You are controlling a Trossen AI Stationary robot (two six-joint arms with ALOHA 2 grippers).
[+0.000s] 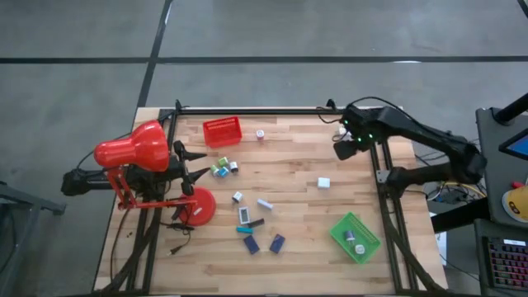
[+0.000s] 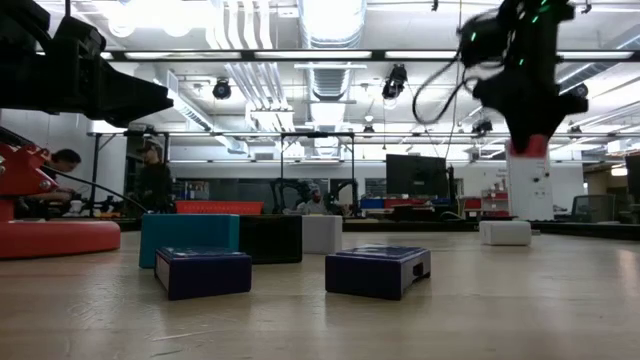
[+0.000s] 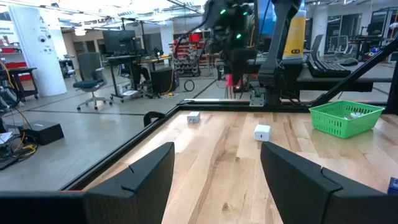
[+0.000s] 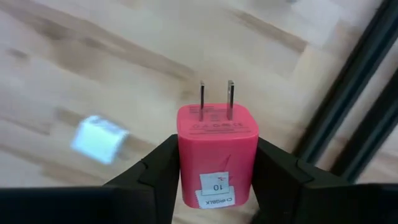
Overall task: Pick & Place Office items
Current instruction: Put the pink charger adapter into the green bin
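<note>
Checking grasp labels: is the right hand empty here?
No: the right hand is shut on a pink plug adapter, prongs pointing away from the wrist.

Pink plug adapter (image 4: pixel 217 152), clamped in right hand (image 4: pixel 217 171): small white sticker on facing side, printed "10" (upside down from wrist camera). Second line under it, tiny capitals, not legible. Faint embossed lettering on pronged end face, too fine to read. Nothing readable on other pieces on worktop (image 1: pixel 297 177), nor on room signage behind.
</note>
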